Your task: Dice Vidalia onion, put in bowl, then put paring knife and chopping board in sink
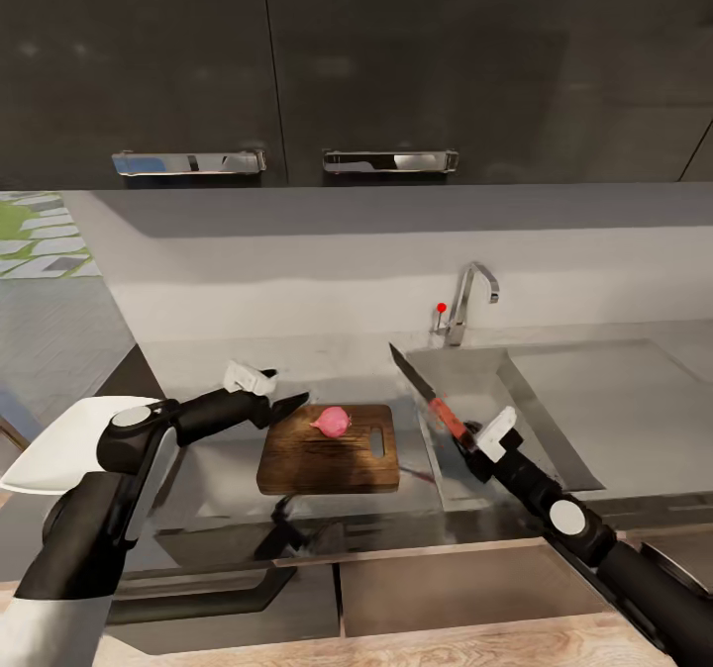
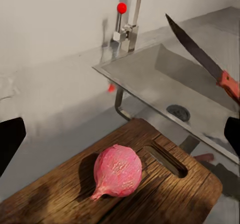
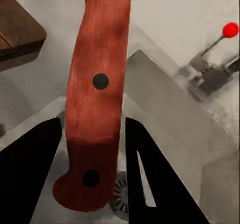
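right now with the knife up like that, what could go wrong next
The Vidalia onion lies loose on the chopping board, unheld: the left gripper sits beside it, open, so a cut may roll it off. The right gripper holds the paring knife near the handle's end, so the blade could twist under pressure. The board's end sits close to the sink, so a nudge might tip it in.

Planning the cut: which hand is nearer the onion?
Left. The left hand hovers just beside the onion at the chopping board's edge; the right hand, holding the paring knife, is over the sink.
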You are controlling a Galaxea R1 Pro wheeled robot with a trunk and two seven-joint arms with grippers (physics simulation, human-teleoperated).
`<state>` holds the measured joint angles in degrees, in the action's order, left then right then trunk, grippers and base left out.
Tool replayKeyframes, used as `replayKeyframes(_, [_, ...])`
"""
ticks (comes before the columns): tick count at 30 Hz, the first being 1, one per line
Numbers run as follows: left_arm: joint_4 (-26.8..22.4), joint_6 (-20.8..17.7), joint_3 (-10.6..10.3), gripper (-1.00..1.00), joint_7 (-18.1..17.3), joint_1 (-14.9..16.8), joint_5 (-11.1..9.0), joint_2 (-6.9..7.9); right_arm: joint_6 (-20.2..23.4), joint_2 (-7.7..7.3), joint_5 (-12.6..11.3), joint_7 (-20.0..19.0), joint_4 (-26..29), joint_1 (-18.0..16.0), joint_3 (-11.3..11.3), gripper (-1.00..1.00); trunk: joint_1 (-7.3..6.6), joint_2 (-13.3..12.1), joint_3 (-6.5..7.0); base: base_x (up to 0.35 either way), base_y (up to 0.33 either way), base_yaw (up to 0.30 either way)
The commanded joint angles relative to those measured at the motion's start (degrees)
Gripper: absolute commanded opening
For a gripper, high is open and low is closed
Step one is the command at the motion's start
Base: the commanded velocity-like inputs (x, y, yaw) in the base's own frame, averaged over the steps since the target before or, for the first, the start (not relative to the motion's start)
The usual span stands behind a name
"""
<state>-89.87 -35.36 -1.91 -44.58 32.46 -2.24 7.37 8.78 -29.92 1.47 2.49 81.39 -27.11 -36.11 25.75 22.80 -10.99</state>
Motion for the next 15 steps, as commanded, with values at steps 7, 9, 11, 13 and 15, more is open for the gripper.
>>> replayKeyframes(7, [0.1, -0.4, -0.8, 1.0, -0.1, 0.1, -0.3, 1.57, 0.4, -0.11, 5.7, -0.2, 1.0, 0.0, 8.7, -1.0, 0.04, 0.1, -0.13, 0.0, 0.0, 0.0])
replayKeyframes(9, [0.1, -0.4, -0.8, 1.0, -0.1, 0.1, -0.3, 1.61, 0.4, -0.12, 9.2, -2.0, 1.1, 0.0, 9.0, -1.0, 0.04, 0.1, -0.13, 0.0, 0.0, 0.0])
replayKeyframes(11, [0.0, -0.4, -0.9, 1.0, -0.1, 0.1, -0.3, 1.64, 0.4, -0.13, 15.1, -6.7, 1.2, 0.0, 9.3, -1.0, 0.04, 0.1, -0.13, 0.0, 0.0, 0.0])
replayKeyframes(13, [0.0, -0.4, -0.9, 1.0, -0.1, 0.1, -0.3, 1.71, 0.3, -0.14, 21.9, -16.1, 1.3, 0.0, 9.8, -1.0, 0.04, 0.1, -0.13, 0.0, 0.0, 0.0])
replayKeyframes(15, [0.0, -0.5, -0.9, 1.0, -0.1, 0.1, -0.3, 1.77, 0.4, -0.14, 23.8, -19.9, 1.3, 0.0, 10.1, -1.0, 0.04, 0.1, -0.13, 0.0, 0.0, 0.0])
